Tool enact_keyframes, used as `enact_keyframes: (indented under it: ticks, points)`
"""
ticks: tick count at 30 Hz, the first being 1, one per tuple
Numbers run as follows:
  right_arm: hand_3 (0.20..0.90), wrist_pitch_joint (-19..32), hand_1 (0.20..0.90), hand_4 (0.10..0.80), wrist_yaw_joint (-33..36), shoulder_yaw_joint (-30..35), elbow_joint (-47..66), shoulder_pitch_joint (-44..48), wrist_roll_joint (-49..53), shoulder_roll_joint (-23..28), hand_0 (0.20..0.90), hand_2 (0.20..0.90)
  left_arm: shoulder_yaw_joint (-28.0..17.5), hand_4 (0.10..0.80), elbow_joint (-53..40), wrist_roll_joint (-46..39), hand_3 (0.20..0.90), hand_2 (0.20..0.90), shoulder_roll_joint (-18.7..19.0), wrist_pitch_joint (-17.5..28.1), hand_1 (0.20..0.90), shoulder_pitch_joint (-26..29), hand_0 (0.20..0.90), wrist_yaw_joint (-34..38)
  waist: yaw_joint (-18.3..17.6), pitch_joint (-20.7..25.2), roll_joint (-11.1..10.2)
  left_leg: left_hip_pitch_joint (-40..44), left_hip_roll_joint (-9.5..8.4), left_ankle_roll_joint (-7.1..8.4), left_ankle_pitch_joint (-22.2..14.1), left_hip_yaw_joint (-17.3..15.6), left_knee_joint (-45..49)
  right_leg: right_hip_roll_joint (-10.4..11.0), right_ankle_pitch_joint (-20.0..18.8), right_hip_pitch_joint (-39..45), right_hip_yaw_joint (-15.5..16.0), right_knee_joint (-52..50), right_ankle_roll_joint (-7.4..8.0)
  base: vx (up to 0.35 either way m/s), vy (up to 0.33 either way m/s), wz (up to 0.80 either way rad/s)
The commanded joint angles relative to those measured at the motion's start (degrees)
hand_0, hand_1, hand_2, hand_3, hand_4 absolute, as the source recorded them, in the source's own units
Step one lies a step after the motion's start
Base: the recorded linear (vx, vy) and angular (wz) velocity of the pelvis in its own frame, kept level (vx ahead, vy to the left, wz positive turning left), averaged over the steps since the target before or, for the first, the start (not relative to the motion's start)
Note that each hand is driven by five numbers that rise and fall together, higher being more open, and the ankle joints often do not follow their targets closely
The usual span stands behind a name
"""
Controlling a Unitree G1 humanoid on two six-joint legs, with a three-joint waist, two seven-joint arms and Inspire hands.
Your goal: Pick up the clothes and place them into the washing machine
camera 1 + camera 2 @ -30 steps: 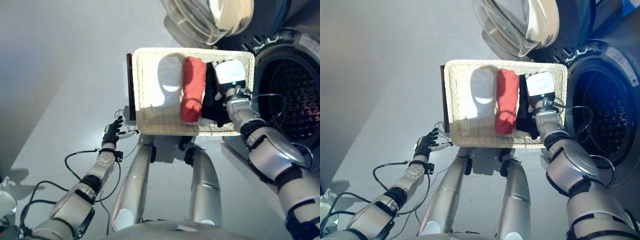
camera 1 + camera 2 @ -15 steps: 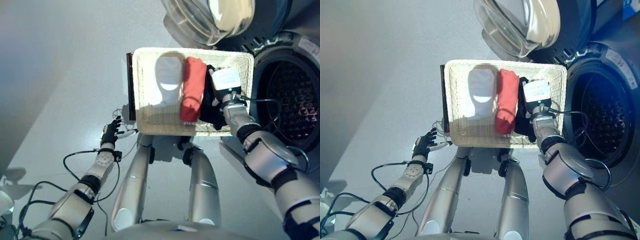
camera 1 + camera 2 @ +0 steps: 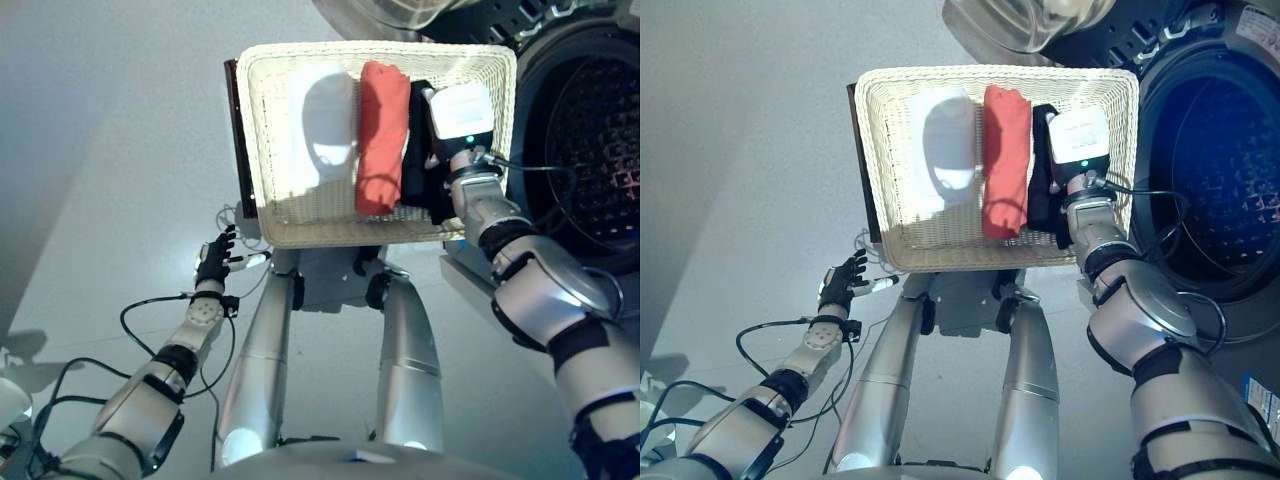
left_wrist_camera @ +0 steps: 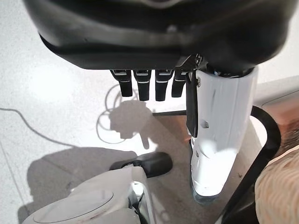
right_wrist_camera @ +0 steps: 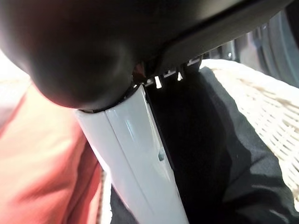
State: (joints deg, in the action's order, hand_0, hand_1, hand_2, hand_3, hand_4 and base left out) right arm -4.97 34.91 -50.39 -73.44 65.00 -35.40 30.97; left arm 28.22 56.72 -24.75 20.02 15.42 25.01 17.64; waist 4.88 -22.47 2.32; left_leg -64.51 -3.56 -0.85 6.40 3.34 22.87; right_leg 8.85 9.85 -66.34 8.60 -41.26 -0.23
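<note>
Three garments: lay rolled side by side in the cream wicker basket (image 3: 262,130), beside the dark open washing machine drum (image 3: 592,120).
White roll (image 3: 318,135), red roll (image 3: 380,135), black cloth (image 3: 1040,185): soft, light, limp; bunch a fold.
Right hand (image 3: 458,118): upon the black cloth, fingers hidden.
Left hand (image 3: 212,264): low, fingers relaxed, empty.

A pale grey floor (image 3: 120,150) carries everything before me. On it stands the white wicker basket (image 3: 262,150), raised on a dark stand just ahead of me. To its right stands the washing machine (image 3: 1210,150), its round drum open, touching the basket's right side.
</note>
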Motion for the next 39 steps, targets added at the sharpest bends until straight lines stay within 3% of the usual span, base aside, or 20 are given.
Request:
enact_keyframes:
  ticks: [1,7,15,21,23,27,30,31,32,33,34,35,39]
  points:
    - [0.2,-0.9,0.2,0.3,-3.3,-2.1,-2.7,-2.3,1.2,4.3,0.2,0.2,-2.0,0.8,-0.6,-0.9,0.9,0.9,-1.5,1.7,0.9,-1.9,0.9,1.8,0.7,-2.4,5.5,-4.8,0.06,3.13,-10.4,-0.9,15.7,-0.3,-3.0,0.4,-0.8,-0.9,1.45,-0.02,-0.024,-0.18]
    - [0.2,-0.4,0.2,0.3,-3.7,-2.0,-3.5,-3.1,1.9,3.5,0.2,0.2,-2.2,0.8,0.1,0.0,0.9,0.9,-1.7,1.5,0.9,-2.4,0.9,1.7,0.7,-1.2,5.3,-4.7,0.24,3.15,-11.1,-0.4,16.5,0.1,-2.1,0.5,-0.9,-1.9,1.18,0.0,-0.005,0.02]
    - [0.2,-0.6,0.2,0.3,-4.4,-1.3,-4.9,-5.1,2.4,2.1,0.2,0.2,-2.5,0.8,1.0,0.9,0.9,0.9,-1.8,1.3,0.9,-3.2,0.9,1.3,1.0,-0.8,4.7,0.8,0.84,2.88,-9.0,-0.3,10.3,-0.2,-4.2,5.5,-0.9,3.7,1.57,0.0,0.0,0.0]
    - [0.2,-0.7,0.2,0.3,-5.5,1.9,-5.4,-8.0,3.8,1.9,0.2,0.2,-3.6,0.8,2.2,2.0,0.9,0.9,-2.0,0.6,0.9,-4.8,0.9,0.7,1.3,0.2,4.2,9.2,1.22,3.12,-7.1,-0.5,3.5,-0.4,-6.4,13.6,-0.8,10.7,2.37,0.02,0.001,-0.05]
    - [0.2,0.6,0.2,0.3,-5.7,5.9,-5.4,-9.2,8.4,2.2,0.2,0.2,-4.0,0.8,2.1,2.6,0.9,0.9,-1.7,0.5,0.9,-6.2,0.9,0.4,1.4,0.9,4.0,14.0,1.34,3.26,-6.3,-0.8,0.4,-0.6,-7.6,18.4,-0.9,14.4,2.78,0.072,0.01,-0.06]
    - [0.2,3.5,0.2,0.3,-5.3,14.7,-4.8,-11.3,19.6,2.6,0.2,0.2,-4.9,0.8,2.0,3.1,0.9,0.9,-1.5,0.5,0.9,-7.8,0.9,-0.4,1.0,1.3,3.6,20.6,1.51,3.42,-5.1,-1.1,-4.4,-1.2,-9.5,25.0,-0.6,20.3,3.5,0.052,0.009,-0.09]
    - [0.2,7.4,0.2,0.3,-5.6,24.2,-3.4,-14.0,34.0,2.0,0.2,0.2,-5.9,0.8,2.2,3.4,0.9,0.9,-1.4,0.3,0.9,-8.5,0.9,-0.8,0.6,1.6,3.4,23.7,1.62,3.17,-2.7,-1.6,-7.2,-1.4,-12.2,28.7,-0.2,24.5,3.45,-0.046,0.002,-0.09]
    - [0.2,7.4,0.2,0.3,-5.6,24.3,-3.3,-14.0,34.1,2.0,0.2,0.2,-5.8,0.8,2.2,3.4,0.9,0.9,-1.4,0.3,0.9,-8.5,0.9,-0.8,0.7,1.5,3.4,23.8,1.63,3.17,-2.7,-1.6,-7.2,-1.4,-12.2,28.8,-0.2,24.5,3.45,0.039,-0.02,-0.09]
    - [0.2,9.2,0.2,0.3,-5.6,27.8,-2.3,-15.0,40.8,1.6,0.2,0.2,-6.2,0.8,2.3,3.3,0.9,0.9,-1.4,0.2,0.9,-8.8,0.9,-0.9,0.5,1.6,3.4,24.7,1.63,3.14,-2.7,-1.5,-7.7,-1.4,-12.5,29.8,-0.3,25.3,3.51,0.047,-0.026,-0.06]
    - [0.2,13.2,0.2,0.3,-6.7,35.5,0.4,-18.6,55.3,-0.3,0.2,0.2,-7.3,0.8,3.0,3.3,0.9,0.9,-0.9,0.1,0.9,-9.1,0.9,-1.0,-0.1,1.9,3.1,26.2,1.69,3.18,-2.8,-1.7,-8.6,-1.5,-12.7,31.0,-0.3,26.6,3.62,0.06,-0.027,-0.05]
    - [0.2,15.3,0.2,0.3,-8.4,38.5,1.5,-20.8,61.8,-1.6,0.2,0.2,-7.8,0.8,2.7,3.4,0.9,0.9,-0.7,0.1,0.9,-9.5,0.9,-0.8,-0.1,2.0,3.1,26.8,1.7,3.16,-2.8,-1.8,-9.0,-1.5,-12.7,31.5,-0.3,26.8,3.62,0.052,-0.02,-0.01]
    - [0.2,15.3,0.2,0.3,-8.4,38.5,1.5,-20.8,61.8,-1.6,0.2,0.2,-7.7,0.8,2.6,3.4,0.9,0.9,-0.7,0.1,0.9,-9.5,0.9,-0.8,-0.1,2.0,3.1,26.8,1.7,3.16,-2.8,-1.9,-9.0,-1.5,-12.7,31.5,-0.3,26.8,3.62,0.037,-0.013,0.0]
    - [0.2,22.0,0.2,0.3,-15.1,48.9,4.0,-26.7,87.7,-6.4,0.2,0.2,-8.6,0.8,1.1,3.9,0.9,0.9,-0.5,0.8,0.9,-11.1,0.9,-1.1,-0.5,2.7,3.3,27.7,1.64,3.01,-3.0,-2.3,-10.0,-1.6,-12.9,32.3,-1.0,28.3,3.73,0.028,0.003,-0.06]
